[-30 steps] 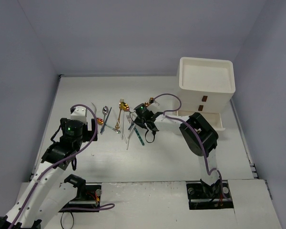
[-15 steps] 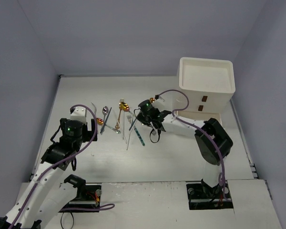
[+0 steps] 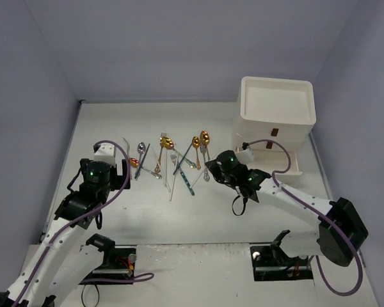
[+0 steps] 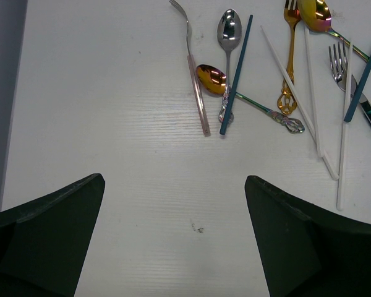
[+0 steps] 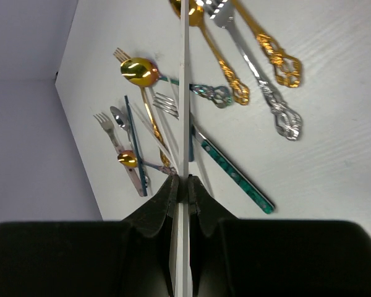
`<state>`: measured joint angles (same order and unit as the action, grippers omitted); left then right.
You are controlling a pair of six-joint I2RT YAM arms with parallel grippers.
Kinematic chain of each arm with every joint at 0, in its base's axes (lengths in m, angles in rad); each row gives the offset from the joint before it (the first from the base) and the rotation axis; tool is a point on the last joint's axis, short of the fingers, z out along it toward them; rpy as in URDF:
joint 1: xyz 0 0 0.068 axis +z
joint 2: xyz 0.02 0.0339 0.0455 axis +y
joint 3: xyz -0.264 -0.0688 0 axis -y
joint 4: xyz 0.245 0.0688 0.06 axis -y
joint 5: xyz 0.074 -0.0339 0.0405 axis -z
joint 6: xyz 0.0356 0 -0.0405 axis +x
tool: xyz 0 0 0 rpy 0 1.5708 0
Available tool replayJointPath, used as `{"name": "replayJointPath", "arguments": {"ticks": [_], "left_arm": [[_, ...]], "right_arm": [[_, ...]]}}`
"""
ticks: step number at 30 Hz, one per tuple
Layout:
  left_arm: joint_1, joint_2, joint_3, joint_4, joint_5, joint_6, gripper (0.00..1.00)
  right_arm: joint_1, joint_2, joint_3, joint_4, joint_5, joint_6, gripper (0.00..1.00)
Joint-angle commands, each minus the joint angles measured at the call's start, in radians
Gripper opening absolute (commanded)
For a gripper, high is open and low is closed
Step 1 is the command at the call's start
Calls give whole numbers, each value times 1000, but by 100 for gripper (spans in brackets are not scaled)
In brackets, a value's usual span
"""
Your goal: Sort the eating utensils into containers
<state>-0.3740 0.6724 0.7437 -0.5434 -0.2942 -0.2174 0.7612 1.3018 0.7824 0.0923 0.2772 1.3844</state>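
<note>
Right claw [image 5: 184, 185]: clamped on a thin white stick [image 5: 184, 74], held above the utensil pile [image 3: 169, 160] mid-surface
Left claw [image 4: 173, 229]: wide apart, holding nothing, toward the left edge
Handling: light, stiff, slick (may pivot in the pinch); grip near mid-length
Cabinet [image 3: 278, 121]: far right corner, lowest drawer [image 3: 288, 163] looks pulled out

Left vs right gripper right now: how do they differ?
The left gripper has its jaws wide apart; the right gripper has them shut. The left gripper holds nothing; the right gripper clamps a thin white stick. Both face the scattered utensils.
</note>
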Motion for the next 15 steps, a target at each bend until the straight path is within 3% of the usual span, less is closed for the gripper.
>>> {"name": "replayJointPath", "arguments": {"ticks": [1, 8, 15], "left_arm": [[-6, 5, 33, 34, -14, -11, 97], [-8, 12, 33, 34, -8, -11, 97], [-9, 15, 33, 35, -10, -11, 96]], "right_arm": [[-39, -170, -105, -37, 112, 154, 0], [-228, -309, -170, -89, 154, 228, 0], [-433, -269, -157, -89, 125, 222, 0]]}}
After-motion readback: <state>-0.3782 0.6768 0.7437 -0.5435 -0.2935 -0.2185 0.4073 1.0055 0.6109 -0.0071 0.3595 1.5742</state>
